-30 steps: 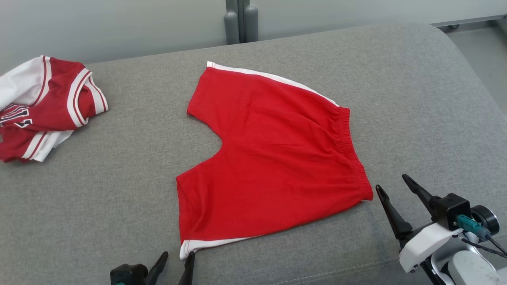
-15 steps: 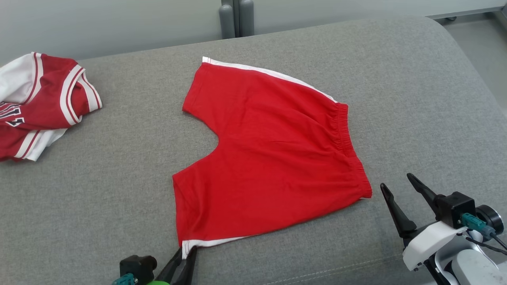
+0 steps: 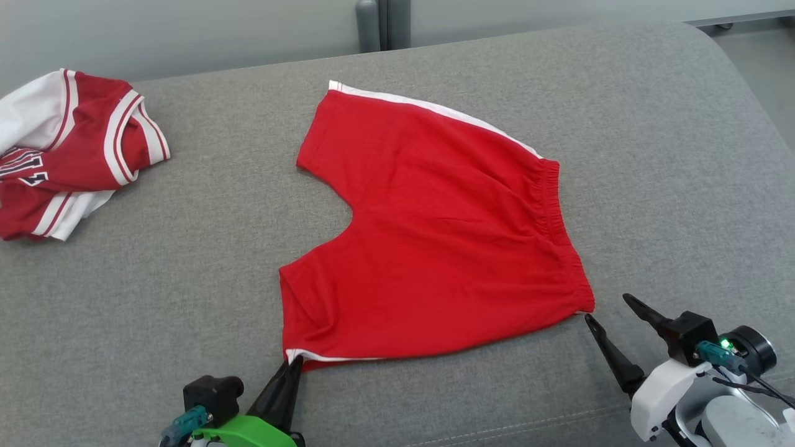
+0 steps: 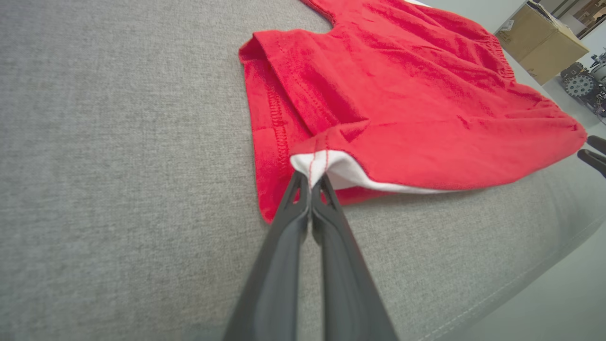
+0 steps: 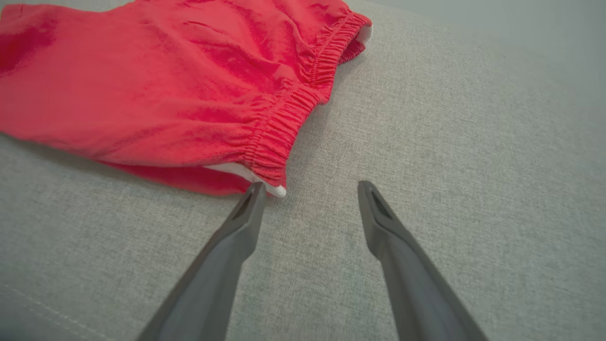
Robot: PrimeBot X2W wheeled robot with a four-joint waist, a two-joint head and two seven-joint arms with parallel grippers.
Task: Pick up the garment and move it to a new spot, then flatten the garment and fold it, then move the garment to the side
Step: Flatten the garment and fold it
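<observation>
Grey padded surface [image 3: 186, 261] under limp, light shorts [image 3: 435, 236]; left gripper [image 3: 294, 365] clamped on hem corner [image 4: 312, 163], right gripper [image 3: 605, 307] wide beside waistband corner [image 5: 272, 182].

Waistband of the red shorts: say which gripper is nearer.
Right. The right gripper sits open at the near corner of the waistband; the left gripper is shut on the leg hem, at the opposite end.

Left end effector [image 4: 311, 182] pinched closed on white-lined hem corner of red shorts [image 4: 402, 94]. Corner still low at grey cushion [image 4: 118, 166]; rest of shorts lies flat. Cardboard box [image 4: 539, 45] beyond, upper right.
</observation>
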